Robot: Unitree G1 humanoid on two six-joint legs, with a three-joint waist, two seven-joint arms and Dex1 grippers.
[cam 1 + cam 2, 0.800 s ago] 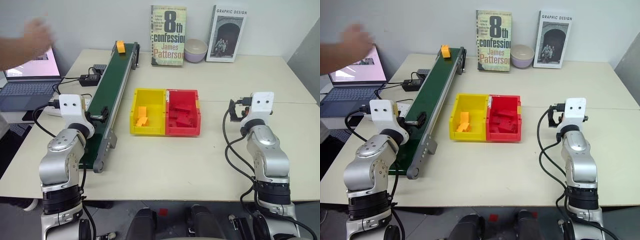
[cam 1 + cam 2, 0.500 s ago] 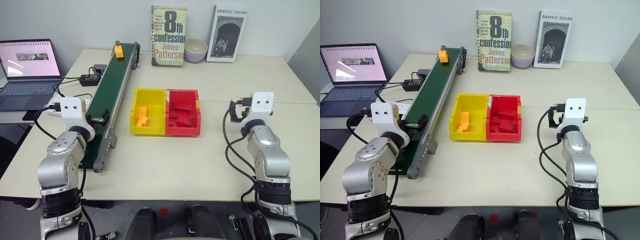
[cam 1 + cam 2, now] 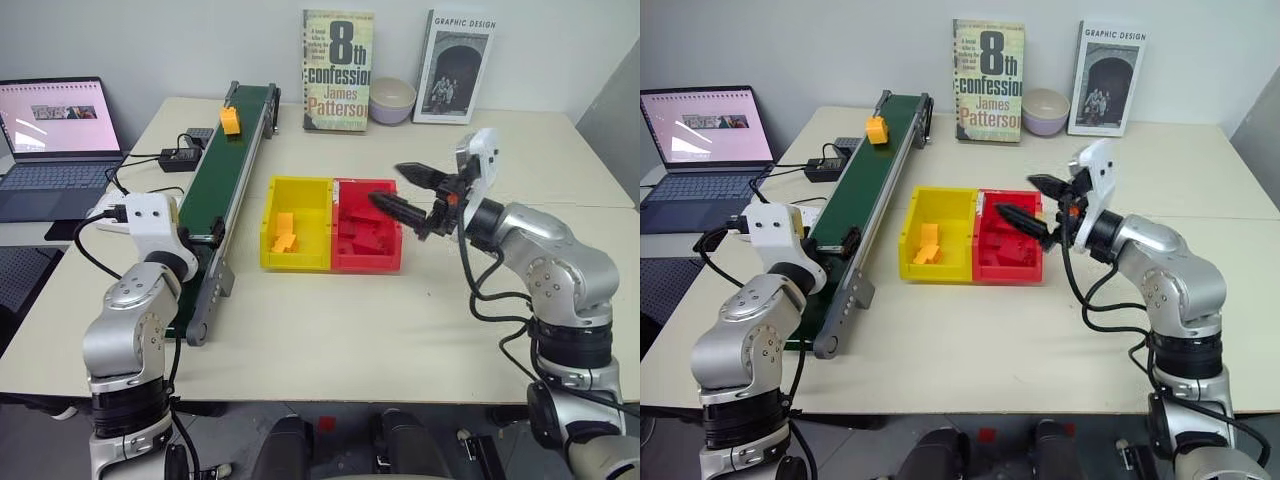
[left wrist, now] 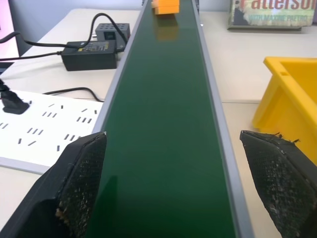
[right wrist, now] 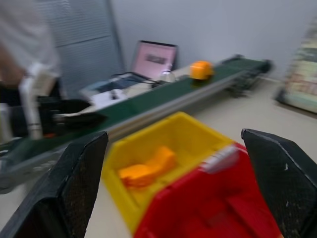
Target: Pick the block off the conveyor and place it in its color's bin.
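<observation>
Over the red bin (image 3: 366, 240) the right gripper (image 3: 404, 190) now reaches in from the right, jaws spread wide and empty, where half a second ago that arm sat folded back at the table's right side. Far up the conveyor (image 3: 222, 190), the block (image 3: 230, 120) has ridden a little way down from the belt's far end, but it is well apart from both grippers. At the near end of the belt the left gripper (image 4: 173, 183) waits level, its jaws standing wide on either side of the belt, holding nothing. A person's arm seen earlier at the far left is gone. Nothing is picked yet; the left gripper looks best placed to catch the block, with the yellow bin (image 3: 295, 225) just beside the conveyor.
</observation>
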